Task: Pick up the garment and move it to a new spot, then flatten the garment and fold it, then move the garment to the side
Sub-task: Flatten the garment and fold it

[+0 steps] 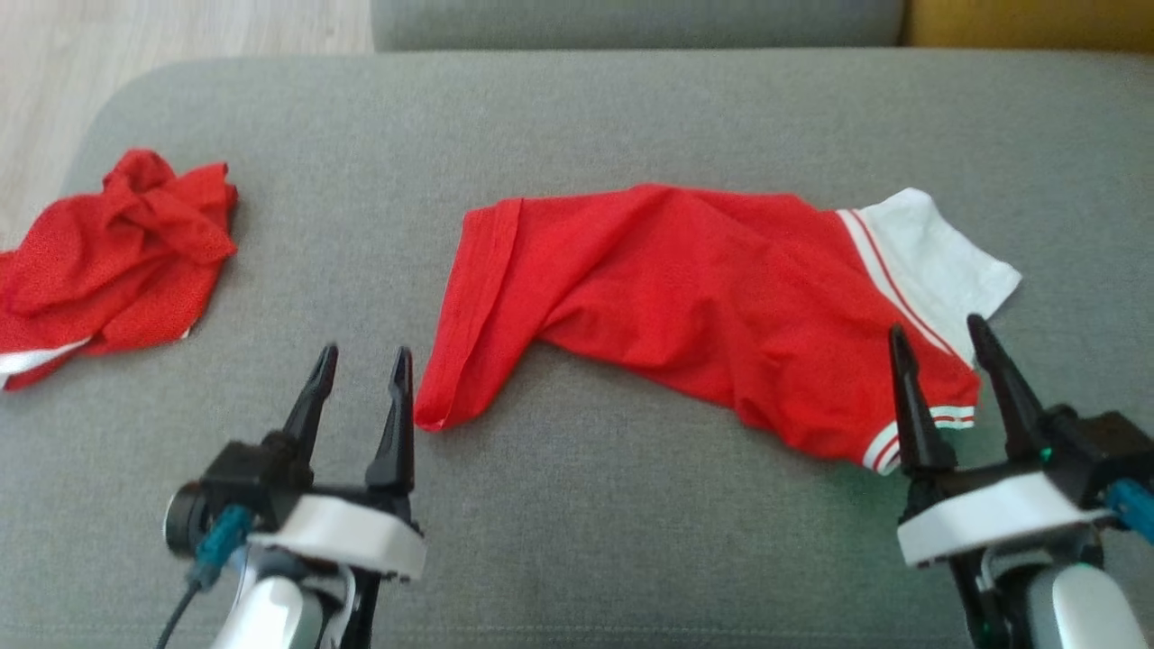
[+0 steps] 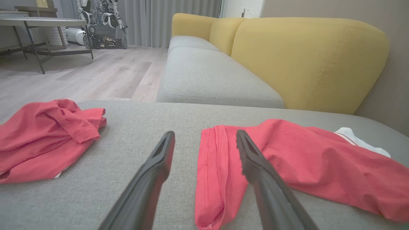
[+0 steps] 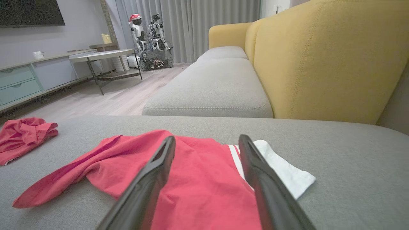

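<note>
At the far left of the grey fabric sofa seat (image 1: 577,126) lay a crumpled heap of red cloth with a white edge (image 1: 117,252), well apart from the work and, I judged, parked there out of the way. Next came the left claw (image 1: 366,351), its two dark fingers spread wide and empty, poised just beside the hemmed left end of the red short-sleeved garment with a white, stripe-trimmed sleeve (image 1: 703,297). That garment lay stretched lengthwise across the middle of the seat, rumpled and not yet flat, so I took it to be in its new spot, awaiting smoothing. Over its right end, near the striped cuff, stood the right claw (image 1: 936,324), likewise wide with nothing between its fingers. Each claw seemed stationed at one end to draw the cloth taut.
</note>
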Robot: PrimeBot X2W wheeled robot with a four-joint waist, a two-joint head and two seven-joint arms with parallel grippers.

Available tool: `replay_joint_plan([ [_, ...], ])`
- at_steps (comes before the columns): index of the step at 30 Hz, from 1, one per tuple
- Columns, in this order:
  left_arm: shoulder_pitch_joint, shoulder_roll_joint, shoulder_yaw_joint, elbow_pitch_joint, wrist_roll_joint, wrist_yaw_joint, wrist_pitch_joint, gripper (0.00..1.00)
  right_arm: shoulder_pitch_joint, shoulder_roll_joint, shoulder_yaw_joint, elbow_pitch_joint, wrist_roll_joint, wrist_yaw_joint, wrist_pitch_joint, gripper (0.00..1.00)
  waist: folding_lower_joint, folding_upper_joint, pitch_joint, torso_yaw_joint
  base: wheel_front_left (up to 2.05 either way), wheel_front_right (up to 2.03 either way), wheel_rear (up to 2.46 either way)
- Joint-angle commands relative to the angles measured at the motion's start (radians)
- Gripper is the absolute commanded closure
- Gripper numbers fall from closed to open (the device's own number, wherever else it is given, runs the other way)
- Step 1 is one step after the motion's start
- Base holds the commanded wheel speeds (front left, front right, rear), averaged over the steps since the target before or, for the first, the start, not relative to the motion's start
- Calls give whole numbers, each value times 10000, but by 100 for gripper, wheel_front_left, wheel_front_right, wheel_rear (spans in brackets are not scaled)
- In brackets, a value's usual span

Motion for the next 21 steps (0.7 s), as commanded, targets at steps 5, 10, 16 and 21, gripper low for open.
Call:
replay_joint_plan([
  [5,234,392,418,-311,97,131,-71,0,404,76,247,-482,-74,-7,-169,0,0,0,-514,-205,0,0,0],
  [10,538,515,394,-480,91,220,58,0,817,125,172,-698,-63,-7,-121,0,0,0,-725,-278,0,0,0],
  [16,652,647,351,-661,119,275,195,0,1043,146,137,-888,-87,-7,-5,0,0,0,-765,-325,0,0,0],
  [21,655,666,308,-724,122,319,238,0,1025,152,141,-944,-57,-7,40,0,0,0,-749,-329,0,0,0],
])
